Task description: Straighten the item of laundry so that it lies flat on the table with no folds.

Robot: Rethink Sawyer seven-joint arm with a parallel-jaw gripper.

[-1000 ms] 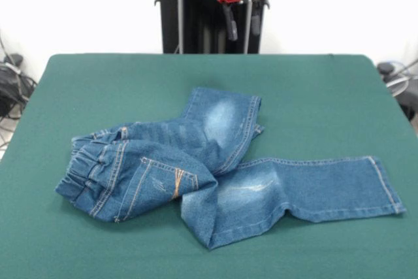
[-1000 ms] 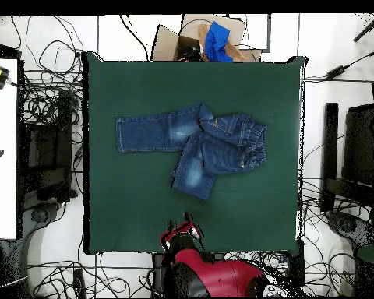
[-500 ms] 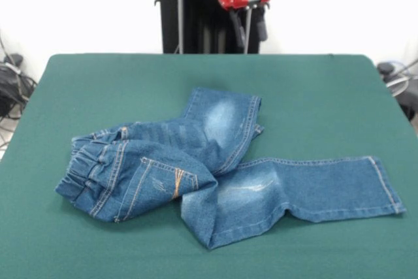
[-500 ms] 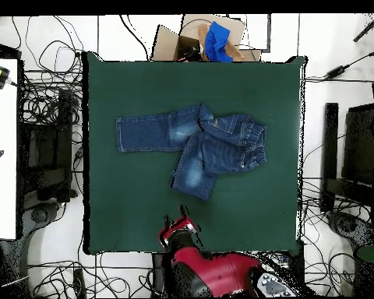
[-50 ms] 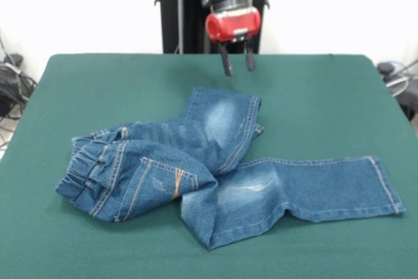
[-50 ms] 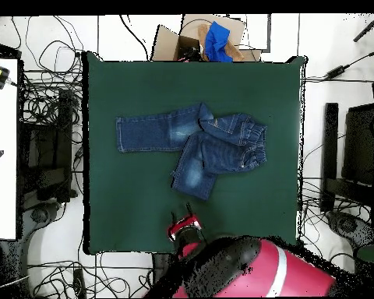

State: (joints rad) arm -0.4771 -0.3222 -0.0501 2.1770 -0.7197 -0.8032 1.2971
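The item of laundry (image 5: pixel 215 161) is a small pair of blue jeans lying crumpled in the middle of the green table (image 5: pixel 326 96). One leg stretches flat to the right in the front view; the other is folded toward the table's far edge, clear of the waistband end, which bunches at the left. In the overhead view the item of laundry (image 6: pixel 194 148) has its straight leg pointing left. My gripper (image 5: pixel 238 65) hangs open above the table's far part, just beyond the folded leg's hem, with nothing between its fingers. From above, the gripper (image 6: pixel 182 216) sits near the table's bottom edge.
A cardboard box with blue cloth (image 6: pixel 209 40) stands off the table's top edge in the overhead view. Cables and equipment (image 6: pixel 42 140) lie on the floor around the table. A white bench (image 6: pixel 1 148) runs along the left.
The arm has come down over the table's far edge, bringing the gripper closer to the folded leg. The jeans have not moved.
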